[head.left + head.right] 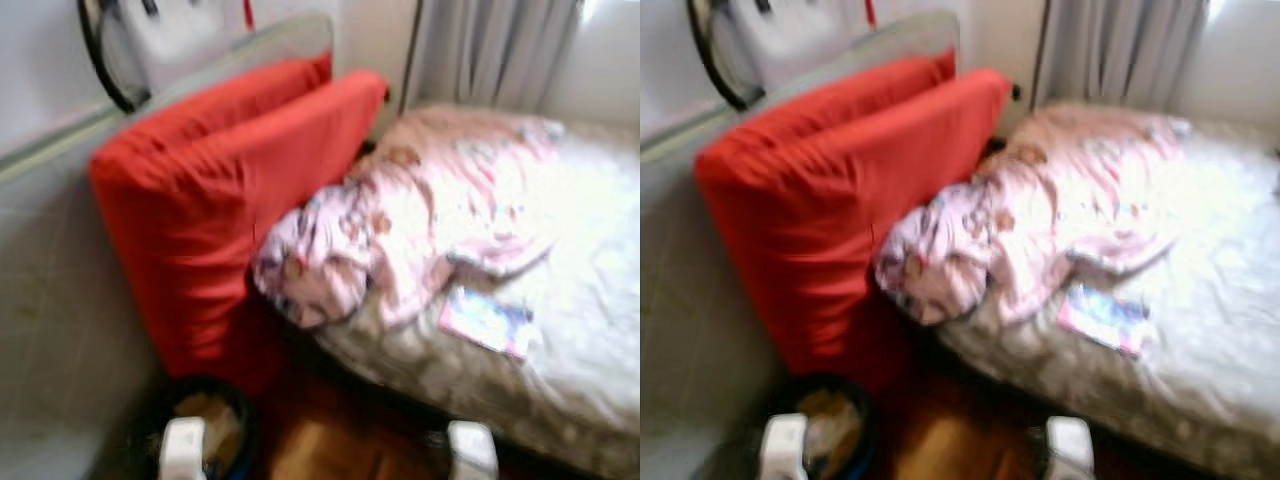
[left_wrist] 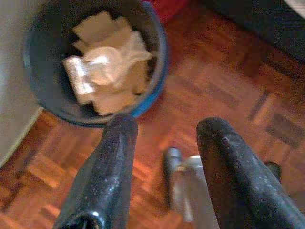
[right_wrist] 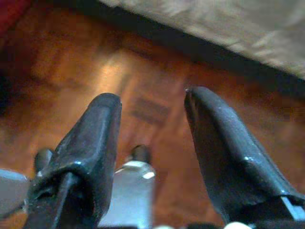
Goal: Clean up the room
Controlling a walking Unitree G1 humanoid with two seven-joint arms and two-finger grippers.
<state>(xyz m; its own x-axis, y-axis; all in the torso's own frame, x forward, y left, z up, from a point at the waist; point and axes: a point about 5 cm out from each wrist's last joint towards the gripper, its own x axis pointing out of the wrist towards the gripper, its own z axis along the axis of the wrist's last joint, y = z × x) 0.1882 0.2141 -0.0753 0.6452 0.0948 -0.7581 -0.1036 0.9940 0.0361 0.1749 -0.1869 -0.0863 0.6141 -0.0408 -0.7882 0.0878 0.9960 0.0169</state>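
We can read no text, label, brand or number anywhere. The booklet [image 1: 485, 322] lying on the bed [image 1: 590, 330] has a colourful cover, but it is too blurred to make out any words, and the quilt [image 1: 400, 225] bears only a printed pattern.

Head views blurred; flat item [image 1: 486, 321] on bed [image 1: 590, 330] unidentifiable (book?).

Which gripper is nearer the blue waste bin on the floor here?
Left. The left gripper, fingers open, hangs just above and beside the waste bin. The right gripper, also open, hangs over bare parquet floor by the bed's edge, farther away.
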